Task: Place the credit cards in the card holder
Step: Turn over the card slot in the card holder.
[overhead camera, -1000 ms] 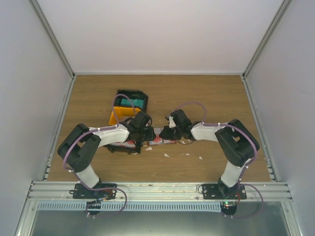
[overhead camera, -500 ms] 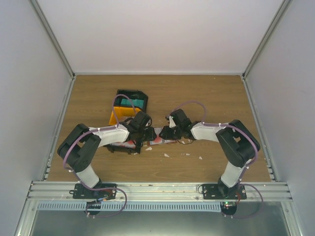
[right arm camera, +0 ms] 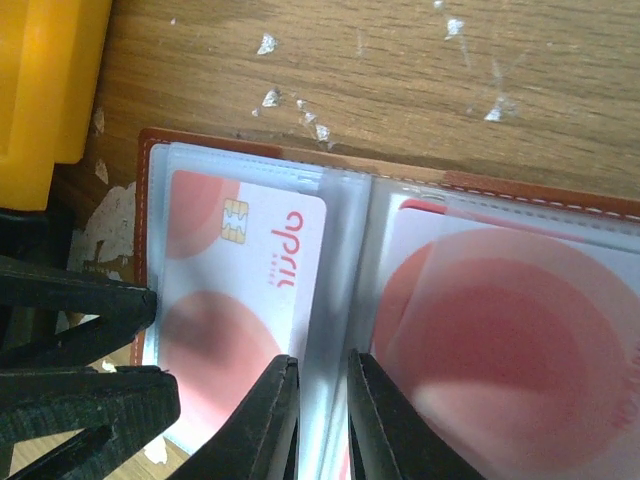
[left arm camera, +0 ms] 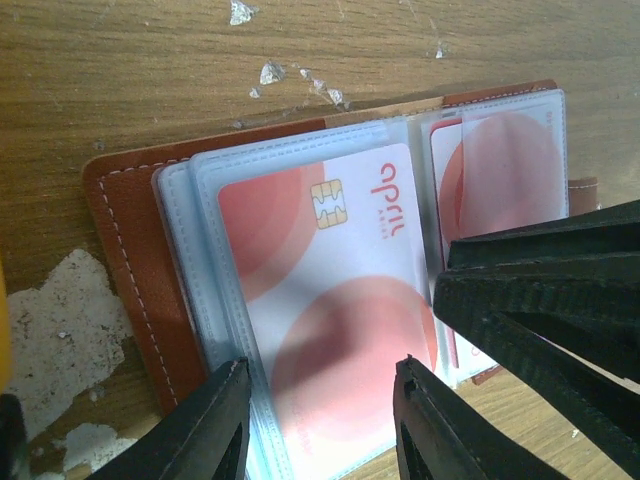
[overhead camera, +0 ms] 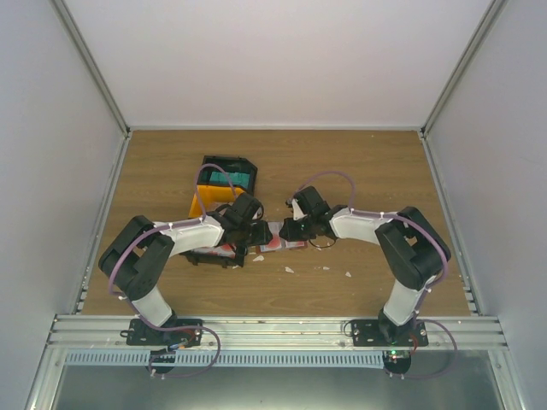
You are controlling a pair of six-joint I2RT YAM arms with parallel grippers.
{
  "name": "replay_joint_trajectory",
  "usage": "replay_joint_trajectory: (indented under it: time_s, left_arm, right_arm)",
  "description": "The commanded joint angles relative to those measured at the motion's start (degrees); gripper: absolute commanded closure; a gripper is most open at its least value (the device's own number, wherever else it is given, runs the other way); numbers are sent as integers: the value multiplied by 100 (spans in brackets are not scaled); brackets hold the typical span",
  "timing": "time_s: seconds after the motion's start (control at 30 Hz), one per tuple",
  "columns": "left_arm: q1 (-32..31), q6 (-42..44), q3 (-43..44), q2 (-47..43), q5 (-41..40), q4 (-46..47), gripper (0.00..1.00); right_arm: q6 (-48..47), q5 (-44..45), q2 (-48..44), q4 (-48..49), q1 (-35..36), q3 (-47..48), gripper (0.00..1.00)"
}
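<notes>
The reddish-brown leather-like card holder point(left arm camera: 125, 250) is laid open on the wooden tabletop point(left arm camera: 150, 70). The left claw point(left arm camera: 320, 425) is held half spread over a sleeved red-and-white credit card point(left arm camera: 340, 300); whether it touches cannot be told. The right claw point(right arm camera: 318, 420) is nearly closed, with nothing pinched between its fingers.

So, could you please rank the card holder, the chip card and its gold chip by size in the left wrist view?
1. card holder
2. chip card
3. gold chip
None of these is a close call.
</notes>
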Motion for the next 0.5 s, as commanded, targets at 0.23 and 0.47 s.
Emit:
replay_joint_trajectory:
  time_s: [0.23, 0.47]
  left_arm:
    - [-19, 54, 25, -41, 48, 95, 58]
    - [-19, 44, 58, -84, 58, 114, 59]
  right_arm:
    - [-294, -71, 252, -198, 51, 181, 81]
    - [-464, 109, 492, -473, 126, 313, 91]
